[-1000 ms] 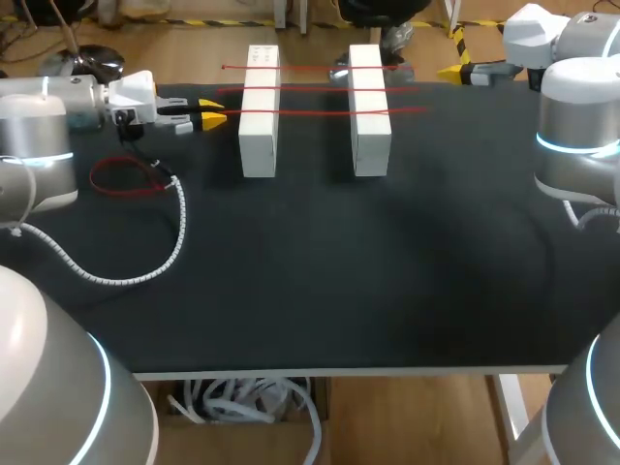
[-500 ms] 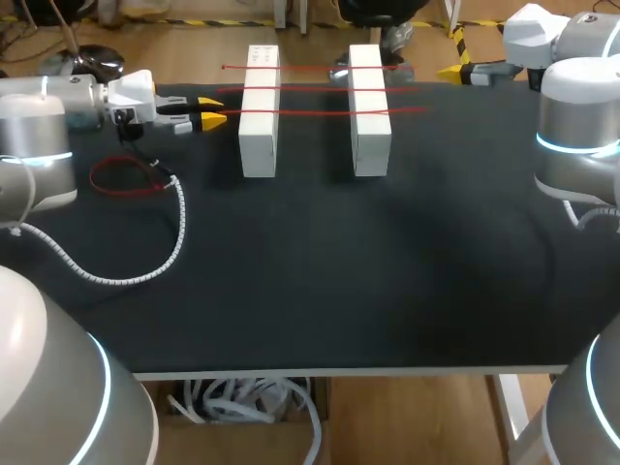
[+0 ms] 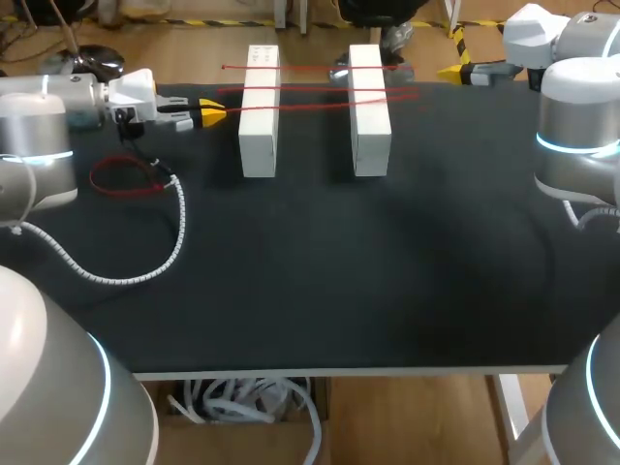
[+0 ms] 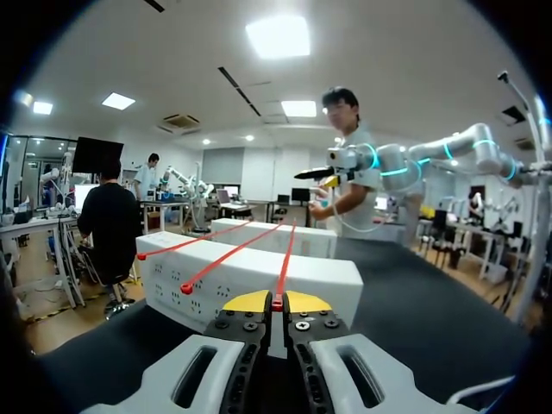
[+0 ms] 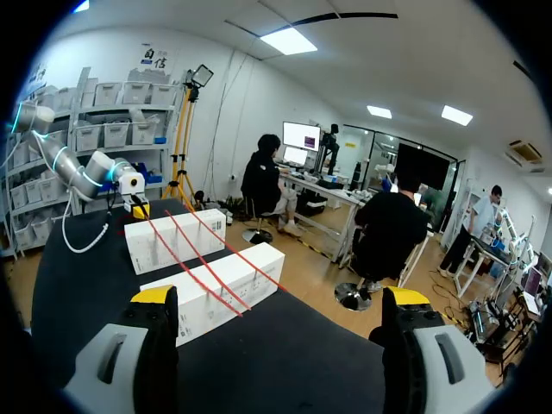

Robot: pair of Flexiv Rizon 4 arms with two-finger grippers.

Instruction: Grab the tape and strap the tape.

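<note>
Two blocks (image 3: 259, 111): side by side near the far edge of table (image 3: 320, 281).
Tape (image 3: 310, 104): spans both blocks.
Left gripper (image 3: 211, 114): clenched on Tape end, beside left block.
Right gripper (image 3: 455, 71): released, at far right corner.

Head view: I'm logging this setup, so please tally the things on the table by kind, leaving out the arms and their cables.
White blocks: 2
Red tapes strung across the blocks: 3
Red loop lying flat: 1
Total: 6
</note>
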